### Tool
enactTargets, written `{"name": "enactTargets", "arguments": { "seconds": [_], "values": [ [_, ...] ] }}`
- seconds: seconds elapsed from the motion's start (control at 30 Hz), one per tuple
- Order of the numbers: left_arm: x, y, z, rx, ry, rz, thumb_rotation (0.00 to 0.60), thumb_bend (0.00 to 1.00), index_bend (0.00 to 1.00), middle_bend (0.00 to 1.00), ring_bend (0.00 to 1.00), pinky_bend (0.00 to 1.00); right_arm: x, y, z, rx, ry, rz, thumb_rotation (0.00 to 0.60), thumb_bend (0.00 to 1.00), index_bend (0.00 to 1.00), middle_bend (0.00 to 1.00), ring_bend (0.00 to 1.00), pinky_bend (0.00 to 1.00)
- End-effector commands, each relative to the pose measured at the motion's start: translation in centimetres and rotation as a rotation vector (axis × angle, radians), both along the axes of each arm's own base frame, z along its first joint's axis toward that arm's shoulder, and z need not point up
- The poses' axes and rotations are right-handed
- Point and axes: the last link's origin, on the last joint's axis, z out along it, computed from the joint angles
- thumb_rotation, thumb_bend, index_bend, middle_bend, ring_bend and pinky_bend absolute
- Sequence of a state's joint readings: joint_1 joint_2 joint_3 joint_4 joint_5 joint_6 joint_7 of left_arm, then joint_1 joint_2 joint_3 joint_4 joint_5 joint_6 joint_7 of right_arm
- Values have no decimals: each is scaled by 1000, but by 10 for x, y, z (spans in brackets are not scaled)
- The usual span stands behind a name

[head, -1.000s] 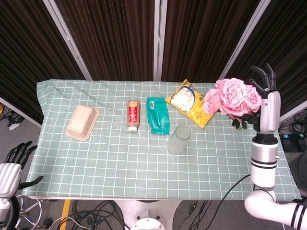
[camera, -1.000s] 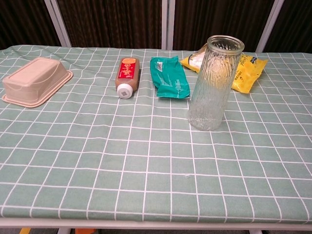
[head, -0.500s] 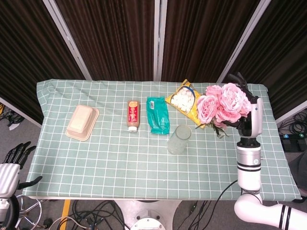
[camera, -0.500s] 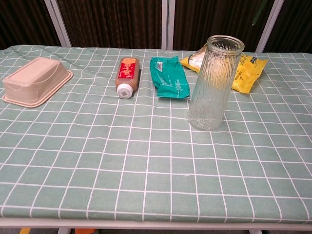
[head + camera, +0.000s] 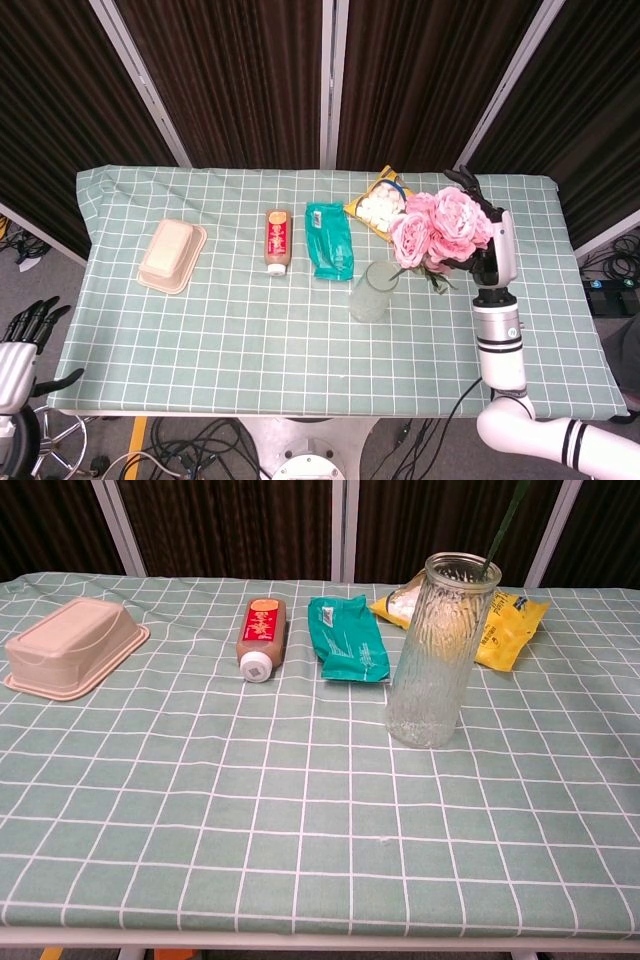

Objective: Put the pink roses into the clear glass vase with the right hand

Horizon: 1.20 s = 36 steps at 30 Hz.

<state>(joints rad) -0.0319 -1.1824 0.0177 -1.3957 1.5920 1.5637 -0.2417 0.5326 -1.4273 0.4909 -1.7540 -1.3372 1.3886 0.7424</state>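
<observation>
Since the earlier frames, right hand (image 5: 492,240) with the bunch of pink roses (image 5: 438,228) has travelled inward from the table's 3 o'clock edge toward the centre; a green stem tip has newly appeared at the vase mouth in the chest view.

Head view: right hand is upright over the table, fingers wrapped round the lower part of the bouquet, gripping it. Blooms sit at 9 o'clock of the hand and overhang the table at about 2 o'clock of the clear ribbed glass vase (image 5: 373,291). Vase stands upright on the green checked tablecloth (image 5: 250,340). Blooms partly cover the yellow snack bag (image 5: 381,208), which lies at 12 o'clock of the vase. Teal foil packet (image 5: 329,240) lies at 10 o'clock of the vase; red-labelled brown sauce bottle (image 5: 277,241) lies on its side just at 9 o'clock of the packet. Beige lidded food box (image 5: 171,254) sits well apart, toward the table's 9 o'clock end. Left hand (image 5: 22,335) hangs off the table's 8 o'clock corner, fingers apart, holding nothing.

Chest view: vase (image 5: 441,649) stands upright, with nothing visible in its body. Thin green stem (image 5: 505,523) slants down from the top edge to the rim at its 1 o'clock side; cannot tell whether the tip is inside the mouth. Neither hand shows in this view.
</observation>
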Motion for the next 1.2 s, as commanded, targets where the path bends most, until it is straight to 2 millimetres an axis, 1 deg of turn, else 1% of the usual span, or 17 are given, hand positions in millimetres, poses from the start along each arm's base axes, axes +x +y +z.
{"name": "enactTargets", "arguments": {
  "seconds": [0.03, 0.17, 0.27, 0.33, 0.4, 0.6, 0.67, 0.7, 0.77, 0.8, 0.83, 0.87, 0.93, 1.03, 1.07, 1.13, 1.2],
  "values": [
    [-1, 0, 1, 3, 1, 0, 600, 89, 122, 34, 0, 120, -1, -4, -15, 45, -23, 28, 600, 107, 590, 546, 172, 19],
    [-2, 0, 3, 7, 2, -1, 600, 89, 123, 34, 0, 120, -7, -11, -32, 57, 14, 25, 600, 104, 591, 543, 172, 20],
    [-3, 0, 3, 10, 5, -1, 600, 89, 122, 34, 0, 120, -16, -18, -47, 74, 73, 1, 600, 77, 591, 535, 167, 20],
    [-4, -1, 3, 10, 5, -1, 600, 89, 122, 34, 0, 120, -22, -22, -58, 100, 112, -8, 600, 28, 560, 507, 138, 20],
    [-6, -1, 3, 12, 9, 1, 600, 89, 122, 34, 0, 120, -26, -25, -66, 112, 135, -10, 600, 5, 528, 481, 114, 20],
    [-9, -1, 4, 16, 12, 7, 600, 89, 123, 34, 0, 120, -30, -28, -80, 132, 140, 10, 600, 0, 453, 404, 56, 20],
    [-9, -2, 4, 17, 12, 8, 600, 89, 122, 34, 0, 120, -31, -26, -82, 137, 156, 20, 600, 0, 407, 369, 28, 20],
    [-9, -2, 4, 17, 11, 8, 600, 89, 122, 34, 0, 120, -31, -25, -83, 142, 169, 27, 600, 0, 357, 334, 11, 20],
    [-9, -1, 4, 16, 9, 7, 600, 89, 122, 34, 0, 120, -33, -22, -84, 161, 218, 50, 600, 0, 209, 217, 0, 10],
    [-9, -1, 4, 16, 9, 6, 600, 89, 122, 34, 0, 120, -34, -21, -84, 171, 221, 57, 600, 0, 111, 140, 0, 4],
    [-9, -1, 4, 16, 9, 4, 600, 88, 122, 34, 0, 120, -34, -19, -81, 175, 213, 64, 600, 0, 40, 75, 0, 0],
    [-8, -1, 4, 16, 8, 3, 600, 89, 122, 34, 0, 120, -34, -19, -77, 166, 205, 66, 600, 0, 10, 39, 0, 0],
    [-7, -1, 4, 17, 8, 0, 600, 89, 122, 34, 0, 120, -33, -17, -67, 133, 182, 69, 600, 0, 0, 3, 0, 0],
    [-6, -1, 4, 16, 6, -2, 600, 89, 123, 34, 0, 120, -33, -12, -49, 83, 170, 76, 600, 0, 0, 0, 0, 0],
    [-5, 0, 4, 17, 5, -3, 600, 89, 122, 34, 0, 120, -34, -8, -41, 61, 176, 75, 600, 0, 0, 0, 0, 0],
    [-3, 0, 4, 18, 4, -5, 600, 89, 122, 34, 0, 120, -39, -1, -27, 27, 211, 61, 600, 0, 0, 0, 0, 0],
    [-2, 1, 5, 21, 4, -7, 600, 89, 122, 34, 0, 119, -52, 10, -13, -5, 304, 17, 600, 0, 0, 0, 0, 0]
  ]
}}
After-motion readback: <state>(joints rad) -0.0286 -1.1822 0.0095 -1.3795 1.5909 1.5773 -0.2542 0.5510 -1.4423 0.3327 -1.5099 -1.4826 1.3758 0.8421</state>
